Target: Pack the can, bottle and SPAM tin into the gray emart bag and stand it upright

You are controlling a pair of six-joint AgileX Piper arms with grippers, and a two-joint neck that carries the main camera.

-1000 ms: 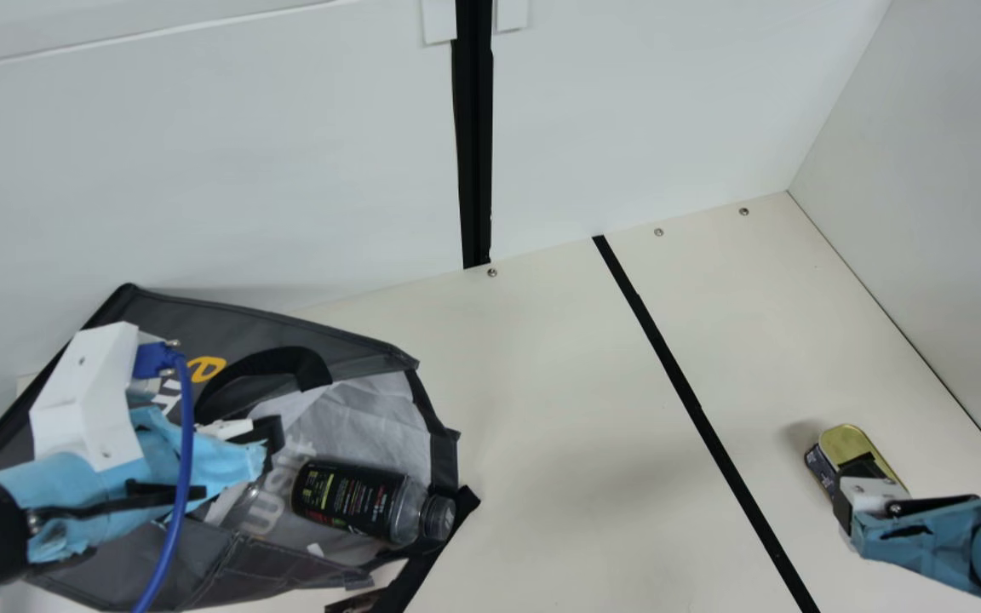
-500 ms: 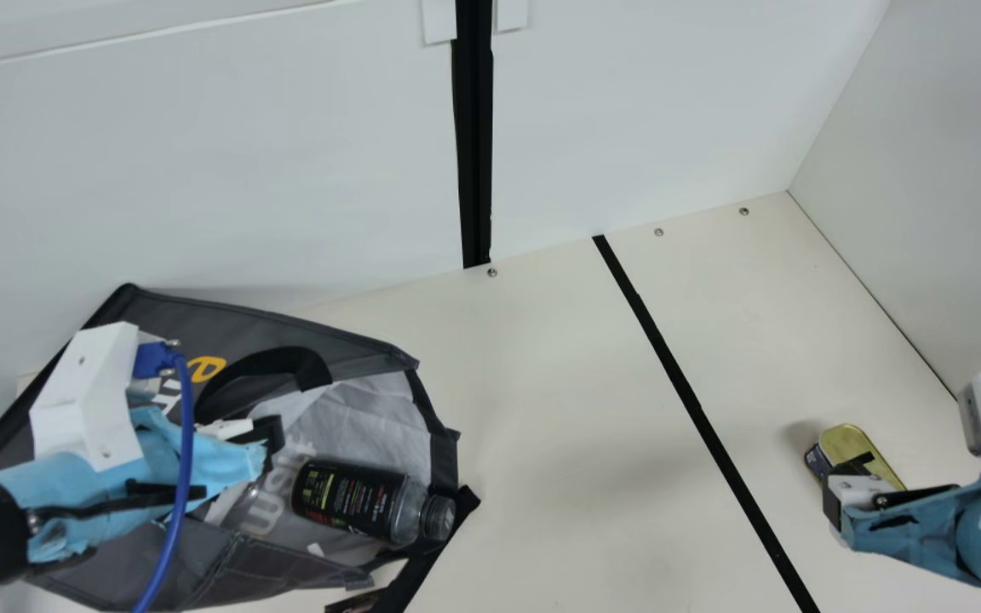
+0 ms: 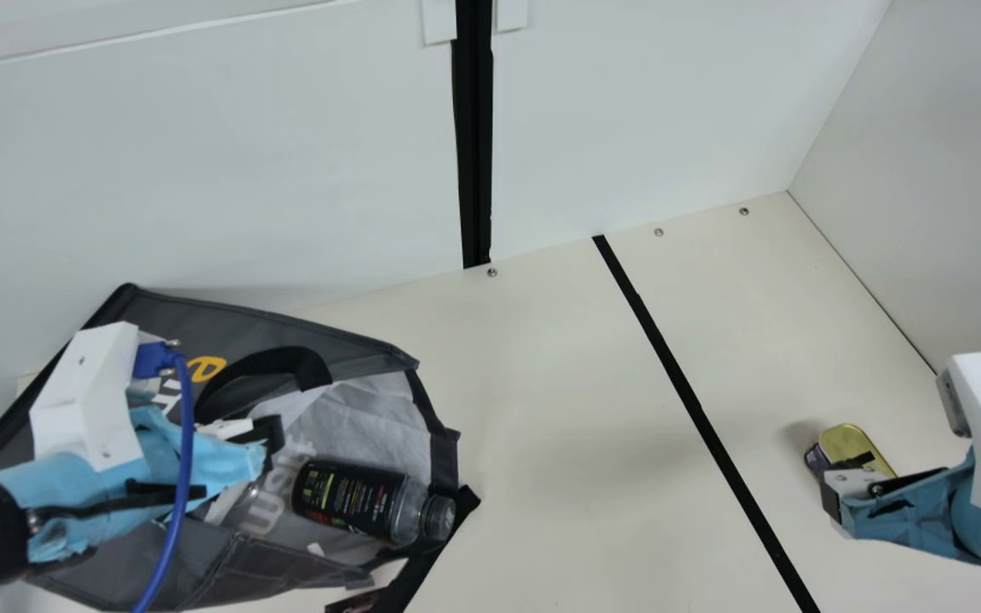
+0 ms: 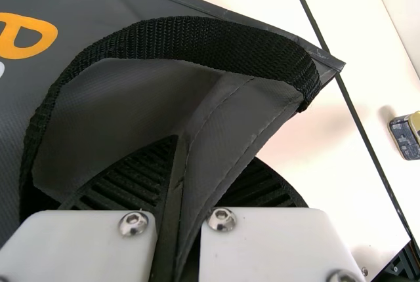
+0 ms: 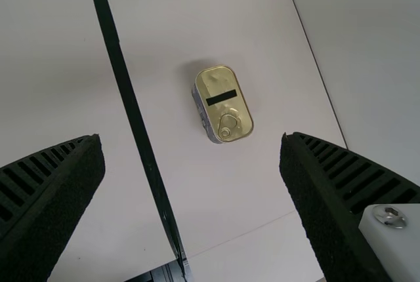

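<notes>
My left fingers [image 4: 141, 177] clamp the bag [image 3: 201, 323] | lifting could roll the bottle [image 3: 346, 498] out | my right fingers [image 5: 49, 190], apart, could clip the SPAM tin [image 5: 218, 88] if lowered askew

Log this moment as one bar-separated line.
left gripper: shut on gray emart bag | right gripper: open near SPAM tin on table | bottle: lying in bag mouth

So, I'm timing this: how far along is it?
The bottle looks done, inside the tipped bag. The left gripper holds the bag's edge. Remaining: the SPAM tin, on the table under the open right gripper, and standing the bag. I can't tell about the can.
</notes>
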